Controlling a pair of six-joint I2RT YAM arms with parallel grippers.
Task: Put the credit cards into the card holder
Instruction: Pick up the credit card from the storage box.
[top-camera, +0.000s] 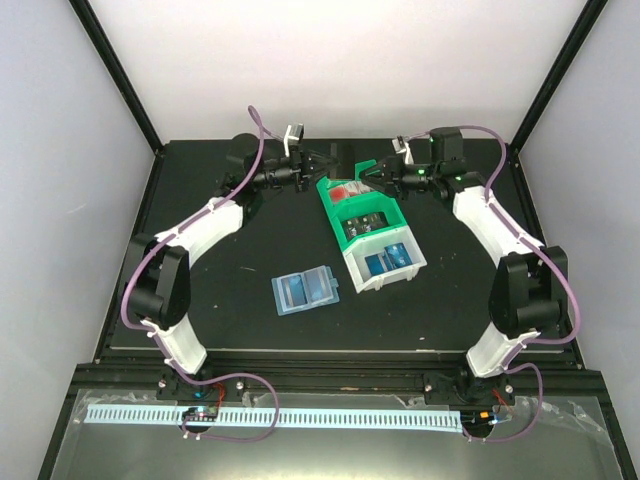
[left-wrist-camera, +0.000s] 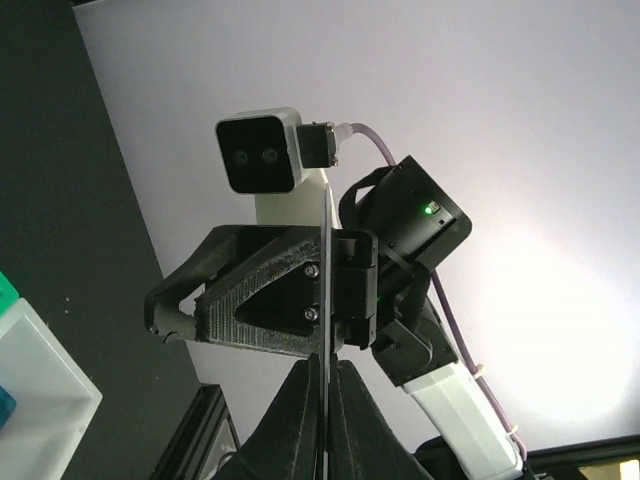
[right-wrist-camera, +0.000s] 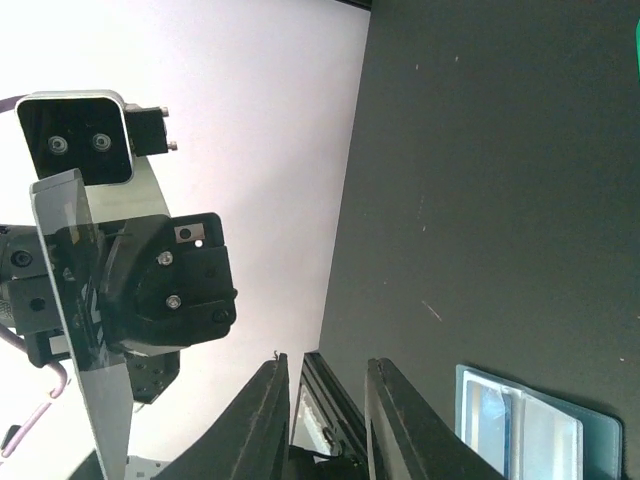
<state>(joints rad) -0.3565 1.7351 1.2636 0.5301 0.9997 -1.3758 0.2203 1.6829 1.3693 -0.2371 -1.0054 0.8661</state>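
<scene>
Green bin (top-camera: 329, 207), far-centre of desk (top-camera: 220, 275): red and dark credit cards (top-camera: 343, 190). White bin (top-camera: 355, 272) abutting: blue ones. Card holder (top-camera: 305, 291), mid-desk, lies open, unobstructed. Left gripper (top-camera: 312, 163), raised near far edge, pinches a dark card (right-wrist-camera: 72, 290) upright. Right gripper (right-wrist-camera: 327, 366) faces it, jaws parted, empty. Step: likely handover; next, card needs levelling toward a sleeve.
</scene>
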